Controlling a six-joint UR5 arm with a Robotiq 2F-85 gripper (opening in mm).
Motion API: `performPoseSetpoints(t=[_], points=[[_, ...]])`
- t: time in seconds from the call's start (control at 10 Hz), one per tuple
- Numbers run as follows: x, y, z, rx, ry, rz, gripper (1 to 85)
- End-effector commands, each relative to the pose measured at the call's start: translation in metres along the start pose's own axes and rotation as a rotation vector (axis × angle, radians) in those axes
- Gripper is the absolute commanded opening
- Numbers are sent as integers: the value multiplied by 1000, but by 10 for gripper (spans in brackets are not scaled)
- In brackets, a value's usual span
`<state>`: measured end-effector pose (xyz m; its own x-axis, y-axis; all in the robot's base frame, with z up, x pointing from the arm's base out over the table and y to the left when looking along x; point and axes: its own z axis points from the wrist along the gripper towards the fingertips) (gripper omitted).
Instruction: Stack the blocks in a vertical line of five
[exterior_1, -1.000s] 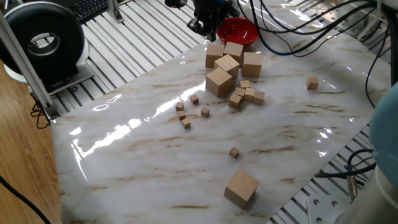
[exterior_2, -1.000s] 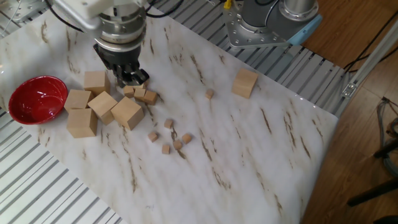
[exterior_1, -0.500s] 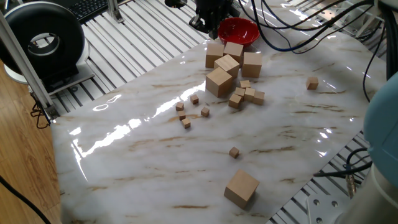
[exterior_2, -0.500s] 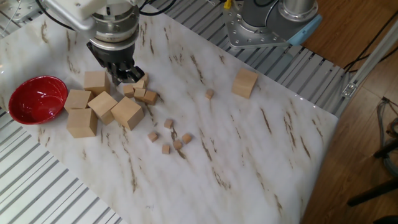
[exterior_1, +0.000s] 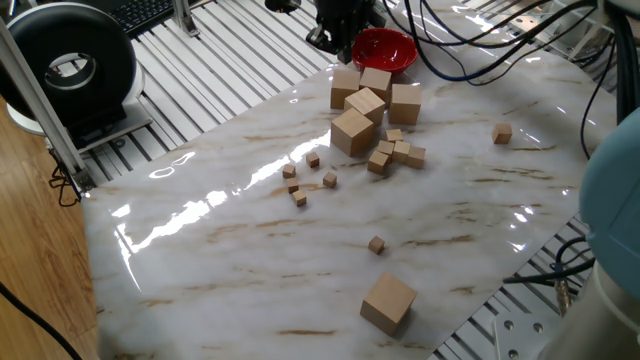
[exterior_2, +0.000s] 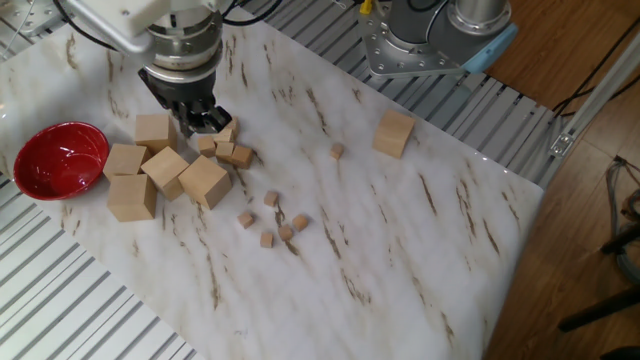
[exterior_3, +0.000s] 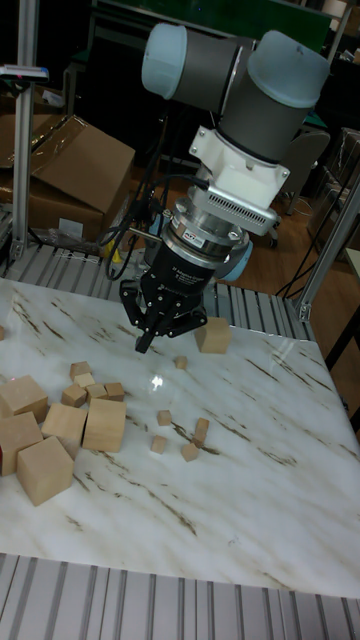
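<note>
Several blocks (exterior_2: 271, 199) lie loose in a small group mid-table, also seen as the blocks (exterior_1: 313, 160) and the blocks (exterior_3: 160, 417). One more block (exterior_2: 338, 150) lies apart, toward the far large cube. None is stacked on another. My gripper (exterior_2: 196, 118) hangs high between the large cubes (exterior_2: 226, 150) and the small group. Its fingers are closed, with nothing between them. The gripper (exterior_3: 165, 335) points down at a slight tilt, and the gripper (exterior_1: 333, 35) is partly cut off at the top edge.
Several large cubes (exterior_2: 150, 170) are clustered next to a red bowl (exterior_2: 55, 158). Another large cube (exterior_2: 395, 132) stands alone near the arm's base. One medium cube (exterior_1: 502, 132) sits apart. The marble board's edges meet slatted metal.
The gripper drifted a little toward the red bowl and upward between one second and half a second ago, and has barely moved since. No cube has moved.
</note>
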<state>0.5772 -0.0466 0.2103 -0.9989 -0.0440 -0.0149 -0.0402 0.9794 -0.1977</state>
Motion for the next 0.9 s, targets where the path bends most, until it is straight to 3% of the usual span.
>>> performPoseSetpoints(t=[0.0,0.2,0.5,0.6,0.8], points=[[-1,3,9,-36,-3,13,10],[2,9,9,-64,6,45,10],[4,46,-1,-193,36,244,10],[3,54,-3,-217,46,311,10],[1,62,-1,-234,58,400,10]])
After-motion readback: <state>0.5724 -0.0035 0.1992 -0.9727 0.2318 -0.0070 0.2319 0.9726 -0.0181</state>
